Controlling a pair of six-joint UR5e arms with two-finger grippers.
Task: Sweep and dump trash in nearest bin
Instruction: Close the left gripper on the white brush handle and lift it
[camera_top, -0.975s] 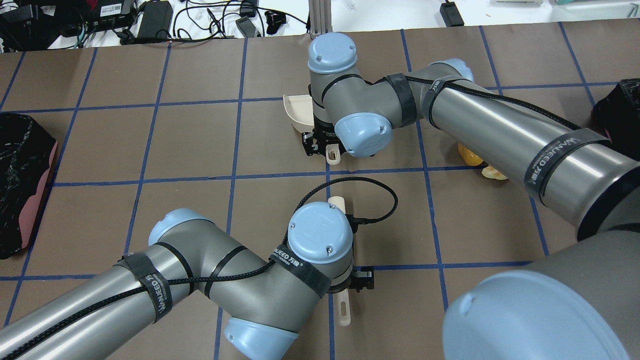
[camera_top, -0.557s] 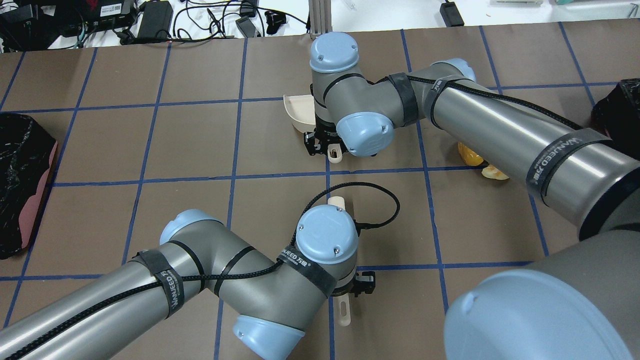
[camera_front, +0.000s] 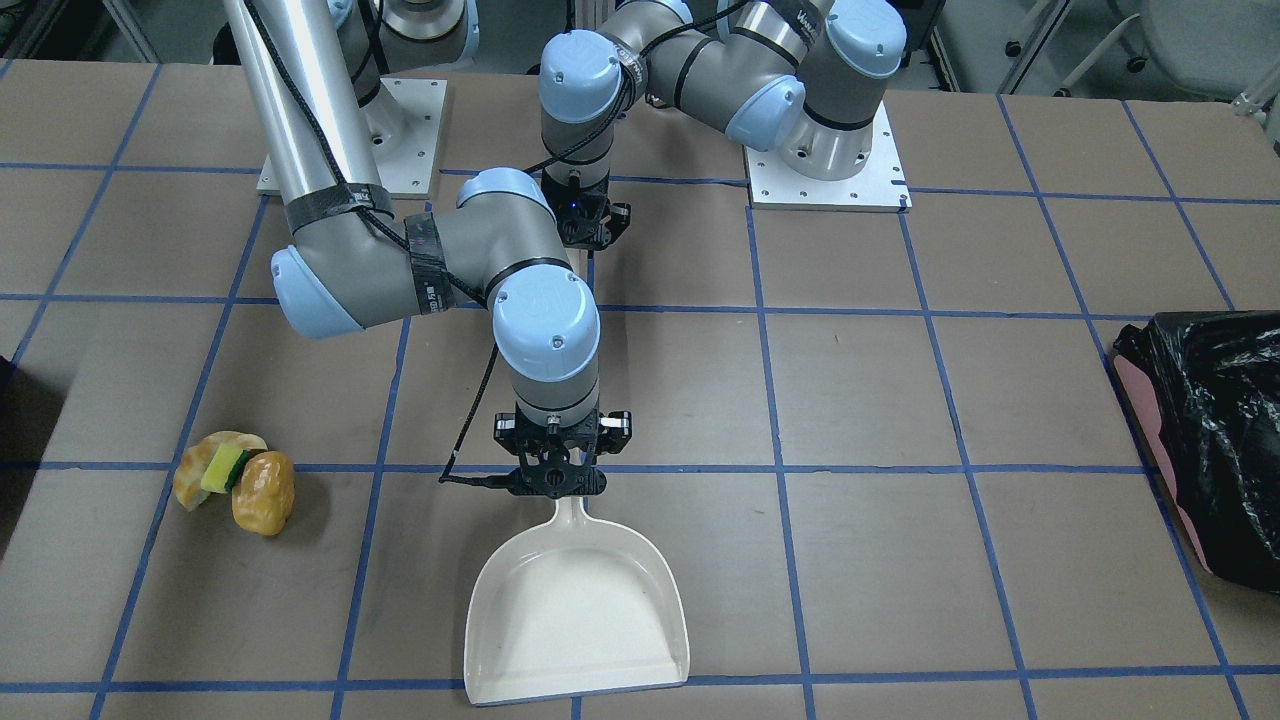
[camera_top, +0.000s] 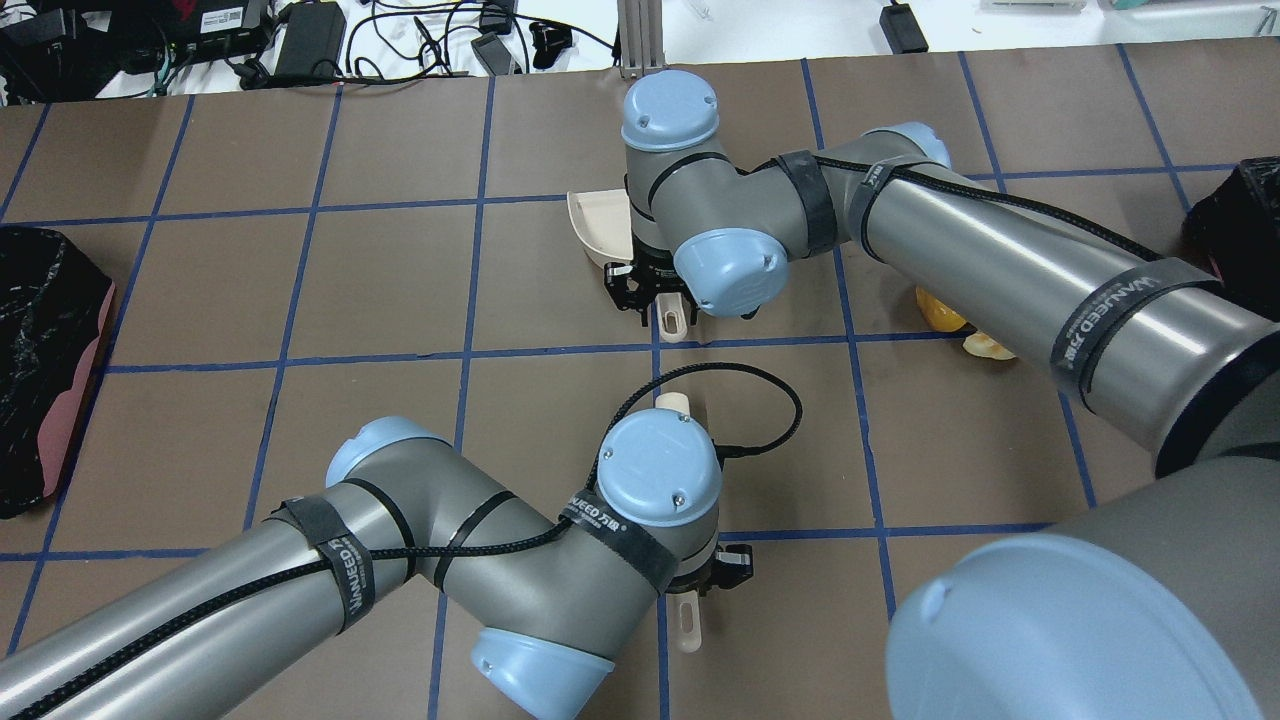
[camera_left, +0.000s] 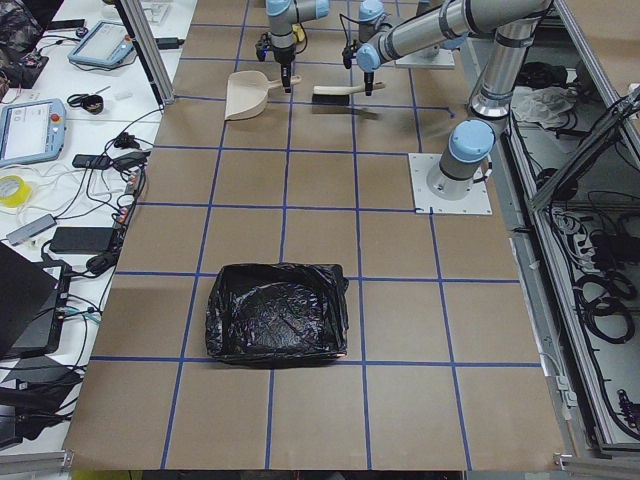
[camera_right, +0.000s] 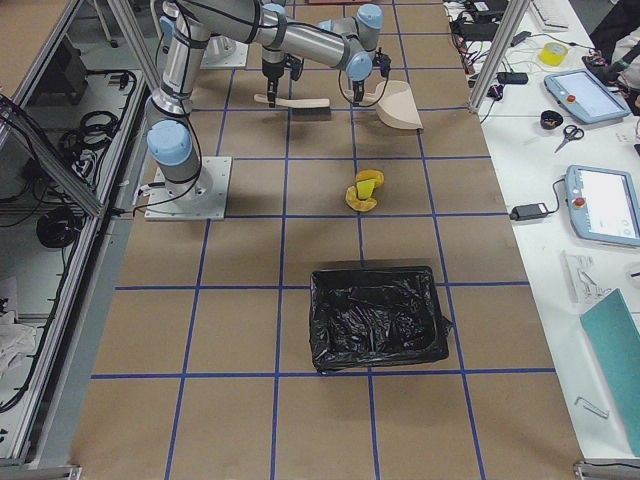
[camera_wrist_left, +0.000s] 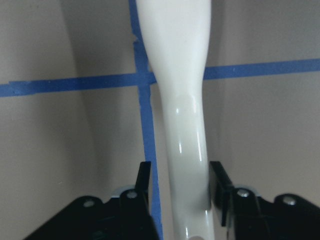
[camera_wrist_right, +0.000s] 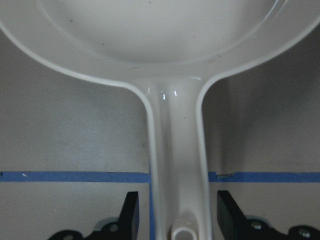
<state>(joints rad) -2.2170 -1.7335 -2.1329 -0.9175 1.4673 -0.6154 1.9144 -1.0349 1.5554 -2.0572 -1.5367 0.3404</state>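
Both arms have stayed almost still over the last second. In the overhead view both wrists have barely moved. Now the left gripper (camera_wrist_left: 180, 172) straddles the brush handle (camera_wrist_left: 175, 75) with its fingers spread and tape showing through a gap on one side, so it is not clamped. The right gripper (camera_wrist_right: 177, 200) brackets the dustpan handle (camera_wrist_right: 176, 140) with table visible on both sides, so it is unclamped too. The dustpan (camera_front: 577, 610) lies flat on the table (camera_front: 900, 400). The trash is untouched: toy croissant (camera_front: 192, 480), sponge block (camera_front: 222, 468) and toy bread roll (camera_front: 265, 492) huddle together, touching, at 9 o'clock from the dustpan handle in the front-facing view. The black-lined bin (camera_right: 378, 318) sits near them. Grasping looks like the next step, and sweeping hasn't begun.
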